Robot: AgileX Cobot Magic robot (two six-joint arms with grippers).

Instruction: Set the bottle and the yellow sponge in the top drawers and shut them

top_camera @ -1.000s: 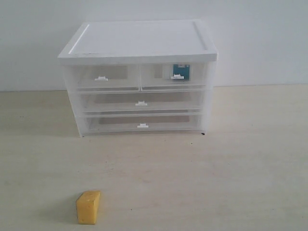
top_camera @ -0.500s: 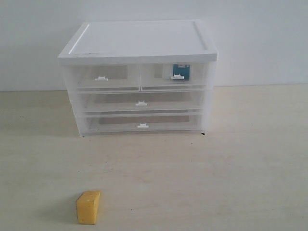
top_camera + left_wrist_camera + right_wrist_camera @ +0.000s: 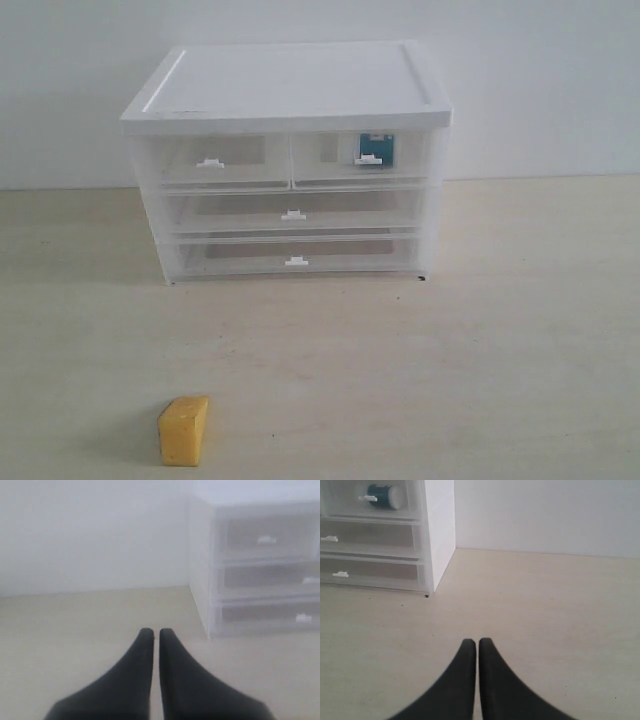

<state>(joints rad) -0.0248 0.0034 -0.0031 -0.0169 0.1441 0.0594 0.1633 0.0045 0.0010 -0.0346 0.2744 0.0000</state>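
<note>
The bottle (image 3: 376, 149) lies on its side inside the top right drawer (image 3: 362, 160), which is pushed in; its teal label (image 3: 381, 492) shows through the clear front. Beside it, the top left drawer (image 3: 213, 162) is pushed in with nothing visible inside. On the table near the front left stands the yellow sponge (image 3: 184, 430), out of both wrist views. My left gripper (image 3: 156, 632) is shut on nothing, left of the cabinet. My right gripper (image 3: 477, 642) is shut on nothing, right of the cabinet. Neither gripper appears in the exterior view.
The white cabinet (image 3: 290, 90) stands at the back against a pale wall, with two full-width drawers (image 3: 293, 213) pushed in below the top pair. The wooden table (image 3: 450, 370) stretches between the cabinet and the sponge.
</note>
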